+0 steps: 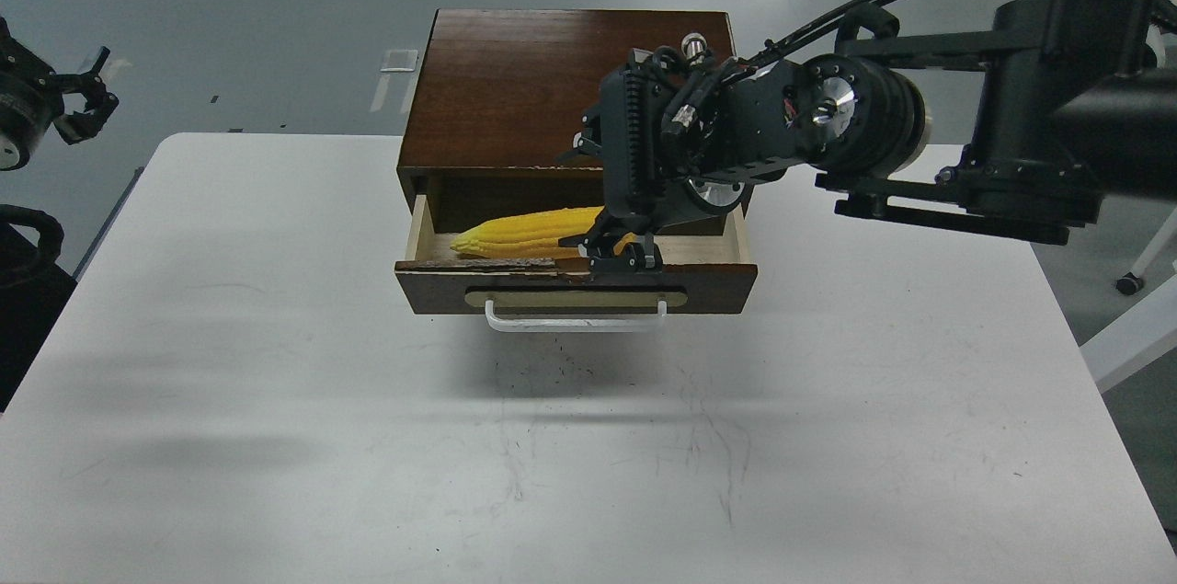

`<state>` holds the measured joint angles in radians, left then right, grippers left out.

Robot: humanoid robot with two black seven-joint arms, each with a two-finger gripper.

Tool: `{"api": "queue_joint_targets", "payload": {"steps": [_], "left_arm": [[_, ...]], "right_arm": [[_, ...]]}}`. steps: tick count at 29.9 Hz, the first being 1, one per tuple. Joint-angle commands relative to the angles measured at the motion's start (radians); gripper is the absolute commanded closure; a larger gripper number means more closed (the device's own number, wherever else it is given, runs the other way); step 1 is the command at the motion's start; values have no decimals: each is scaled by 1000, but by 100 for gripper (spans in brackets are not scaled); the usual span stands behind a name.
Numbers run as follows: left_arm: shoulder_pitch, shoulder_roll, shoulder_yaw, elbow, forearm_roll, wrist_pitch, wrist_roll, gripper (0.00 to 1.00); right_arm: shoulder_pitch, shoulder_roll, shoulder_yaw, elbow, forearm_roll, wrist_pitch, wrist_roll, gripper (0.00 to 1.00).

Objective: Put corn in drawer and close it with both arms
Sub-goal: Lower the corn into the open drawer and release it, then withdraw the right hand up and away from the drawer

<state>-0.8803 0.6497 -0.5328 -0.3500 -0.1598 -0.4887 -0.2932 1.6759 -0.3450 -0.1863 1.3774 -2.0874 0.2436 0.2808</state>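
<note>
your right gripper [618, 251] looks open at the corn [529, 233], which lies inside the open drawer [575, 285]; push the drawer before withdrawing and you'll jam those fingers, while the left gripper [87, 101] hangs spread.

The corn [524, 233] is showing bright yellow, ribbed with kernels. The drawer [575, 285] is showing a dark brown front, pale interior and white handle [577, 319]. The worktop [276, 382] is showing white.

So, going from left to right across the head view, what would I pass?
Left gripper at the far left edge → the corn's tapered tip inside the open drawer → right gripper reaching down into the drawer → the right arm's silver joint.
</note>
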Motion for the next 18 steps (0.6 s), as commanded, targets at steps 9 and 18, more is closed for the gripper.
{"api": "queue_joint_targets", "payload": {"steps": [9,18], "left_arm": [[-57,61,-1,-69,126,0,-66,14],[-203,15,-1,-179,400,0,-66,14]], "right_arm": [[-5,4,166,-276,667,10,-2,1],[-19,-66,169,-500,1355,10,-6,1]]}}
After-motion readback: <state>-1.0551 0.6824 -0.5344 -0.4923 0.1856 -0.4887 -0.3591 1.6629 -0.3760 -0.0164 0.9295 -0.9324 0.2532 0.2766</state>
